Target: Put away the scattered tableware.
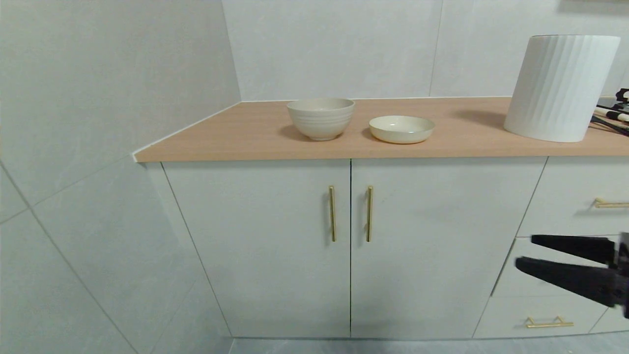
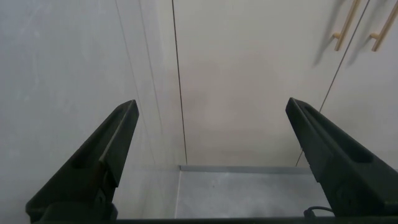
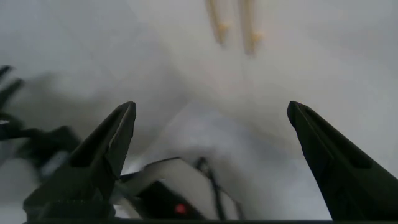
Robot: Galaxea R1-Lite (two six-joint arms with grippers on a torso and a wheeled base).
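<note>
Two pieces of tableware sit on the counter [image 1: 236, 137], both well above my right gripper [image 1: 525, 251] and off to its left. The ribbed bowl [image 1: 321, 118] is the farther one and the shallow dish [image 1: 401, 129] the nearer. They stand near each other without touching, both upright, and I see nothing in either.

My right gripper hangs low in front of the drawers [image 1: 565, 196], its two black fingers spread apart with nothing between them. My left gripper [image 2: 211, 104] is spread wide as well and holds nothing. Past its fingers I see pale wall, cabinet front and a strip of grey floor [image 2: 236, 193].

Between the right gripper and the tableware comes the counter's front edge. Below that edge are two closed doors [image 1: 265, 246] meeting at a seam, each with a vertical brass handle [image 1: 332, 213] beside the seam. Those handles are to the right gripper's left and slightly higher. From the right wrist I make them out ahead of the open fingers.

Well above the right gripper, on the counter, stands a tall white ribbed canister [image 1: 560, 88], to the right of the dish and well apart from it. Some dark utensils [image 1: 612, 115] lie just past the canister at the counter's right end, too small for me to tell what they are. The drawers carry horizontal brass pulls [image 1: 611, 203], one above the gripper and one below it.
</note>
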